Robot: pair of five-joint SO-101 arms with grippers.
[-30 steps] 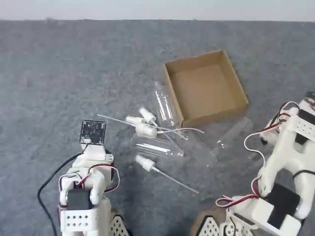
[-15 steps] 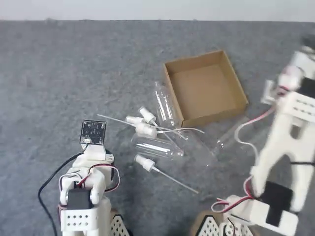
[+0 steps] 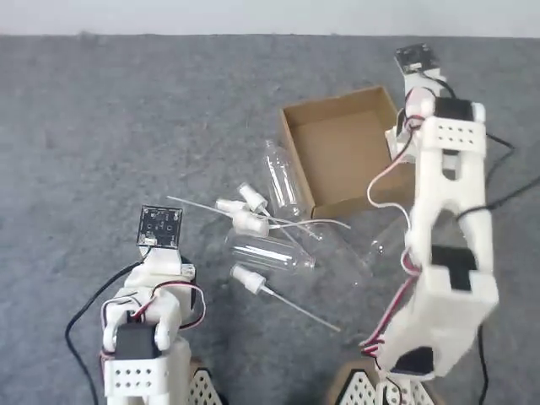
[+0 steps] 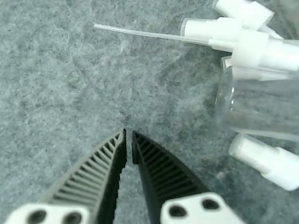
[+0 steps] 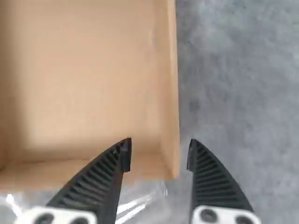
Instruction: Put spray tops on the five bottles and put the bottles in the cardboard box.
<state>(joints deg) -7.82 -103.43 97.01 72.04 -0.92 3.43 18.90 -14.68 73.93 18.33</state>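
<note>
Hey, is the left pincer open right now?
No, the left pincer is closed to a hairline gap, with nothing in it, above the grey mat.

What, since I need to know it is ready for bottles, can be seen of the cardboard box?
The cardboard box is a shallow, open-topped brown tray with four low walls, and nothing lies inside it. It sits flat on the grey table, turned slightly askew. A clear bottle lies close alongside one wall. The right gripper hangs over a near corner, jaws open, one tip over the box floor and one outside the wall.
</note>
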